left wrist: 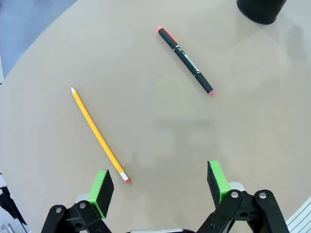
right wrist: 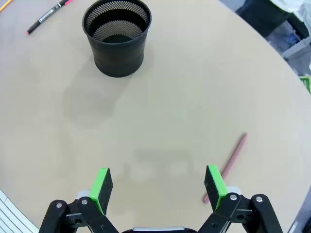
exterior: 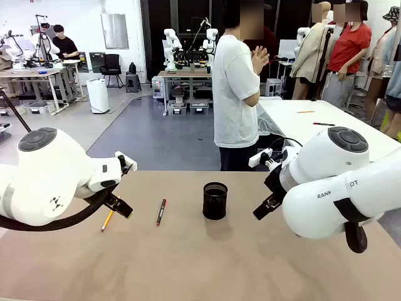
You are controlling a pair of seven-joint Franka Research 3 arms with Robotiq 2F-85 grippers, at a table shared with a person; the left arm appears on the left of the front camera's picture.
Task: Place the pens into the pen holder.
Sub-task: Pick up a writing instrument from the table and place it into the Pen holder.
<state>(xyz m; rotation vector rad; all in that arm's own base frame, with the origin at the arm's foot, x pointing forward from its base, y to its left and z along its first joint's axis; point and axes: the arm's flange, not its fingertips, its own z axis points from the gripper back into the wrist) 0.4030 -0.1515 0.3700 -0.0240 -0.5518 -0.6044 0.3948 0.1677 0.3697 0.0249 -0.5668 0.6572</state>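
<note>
Recorded left tool (left wrist: 159, 183) with green pads (left wrist: 102, 187) spread wide, gripping nothing, poised over the tabletop (left wrist: 233, 126). Found yellow-orange pencil (left wrist: 97, 133) lying flat just ahead, eraser end close beside one pad, tip pointing away. Listed black pen with red ends (left wrist: 185, 60) farther out, also flat, apart from the pencil. Noted pen holder (left wrist: 261, 9) beyond that pen, at the upper edge of the left wrist view. Recorded right tool (right wrist: 159, 184) likewise spread, gripping nothing. Found reddish-pink pen (right wrist: 229, 162) flat on the tabletop, near end just beside one pad. Saw pen holder standing upright farther out, well apart from it. In front view, placed pen holder near the tabletop's middle, between both arms, with black pen to its left and pencil farther left, near the left tool. Counted all three pens outside the holder. Noted person (exterior: 233, 94) in white shirt at far side, hands (exterior: 260, 58) raised together.
</note>
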